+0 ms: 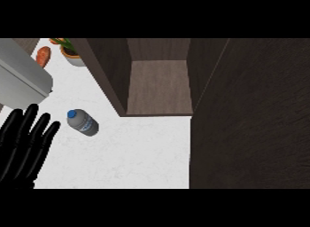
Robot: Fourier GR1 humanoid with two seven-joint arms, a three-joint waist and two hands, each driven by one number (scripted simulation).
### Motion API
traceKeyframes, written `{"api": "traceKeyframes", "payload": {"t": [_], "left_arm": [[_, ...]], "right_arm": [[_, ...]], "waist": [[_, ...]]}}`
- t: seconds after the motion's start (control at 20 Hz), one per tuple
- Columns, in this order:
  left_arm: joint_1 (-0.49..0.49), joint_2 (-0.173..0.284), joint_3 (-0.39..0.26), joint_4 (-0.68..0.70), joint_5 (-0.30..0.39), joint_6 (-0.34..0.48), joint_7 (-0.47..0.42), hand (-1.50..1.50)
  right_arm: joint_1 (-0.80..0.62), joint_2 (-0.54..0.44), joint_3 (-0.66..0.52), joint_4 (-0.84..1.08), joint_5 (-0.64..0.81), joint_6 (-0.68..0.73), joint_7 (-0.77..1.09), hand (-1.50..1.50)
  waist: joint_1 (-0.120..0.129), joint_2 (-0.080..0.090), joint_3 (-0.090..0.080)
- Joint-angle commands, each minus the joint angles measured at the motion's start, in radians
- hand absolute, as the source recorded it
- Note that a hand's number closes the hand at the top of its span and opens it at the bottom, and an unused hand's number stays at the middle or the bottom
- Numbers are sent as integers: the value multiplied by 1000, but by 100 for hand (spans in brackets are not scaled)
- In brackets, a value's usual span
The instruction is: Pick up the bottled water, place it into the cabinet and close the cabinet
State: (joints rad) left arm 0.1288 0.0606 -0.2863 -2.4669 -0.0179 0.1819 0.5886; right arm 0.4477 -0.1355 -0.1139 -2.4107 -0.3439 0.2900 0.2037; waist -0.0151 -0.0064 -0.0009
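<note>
The bottle [83, 122] stands upright on the white counter [131, 150], its blue cap toward 11 o'clock. At its 2 o'clock the cabinet [159, 86] stands open, a bare wooden shelf inside, with its dark door [262, 119] swung out at 3 o'clock. At 8 o'clock, just apart from it, the left hand [20, 146] rests with fingers straight and spread, holding nothing. At 11 o'clock sits a grey appliance [13, 73]; beyond it, a plant pot [72, 55].

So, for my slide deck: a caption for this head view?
Water bottle on the white counter beside the open cabinet; left hand open nearby.
</note>
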Motion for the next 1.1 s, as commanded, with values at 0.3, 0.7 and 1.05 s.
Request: {"api": "traceKeyframes", "payload": {"t": [0.3,0.7,1.05], "left_arm": [[59,57,163,122,73,-68,-107,-150],[50,104,316,415,153,-183,-354,-150],[-104,115,346,689,112,-215,-487,-150]], "right_arm": [[76,8,-28,-187,-191,-1,64,-150],[182,-11,-98,-150,-257,97,-41,-150],[128,-1,-43,-181,-211,40,5,-150]], "waist": [[4,4,-1],[-14,2,-1],[-10,8,-1]]}}
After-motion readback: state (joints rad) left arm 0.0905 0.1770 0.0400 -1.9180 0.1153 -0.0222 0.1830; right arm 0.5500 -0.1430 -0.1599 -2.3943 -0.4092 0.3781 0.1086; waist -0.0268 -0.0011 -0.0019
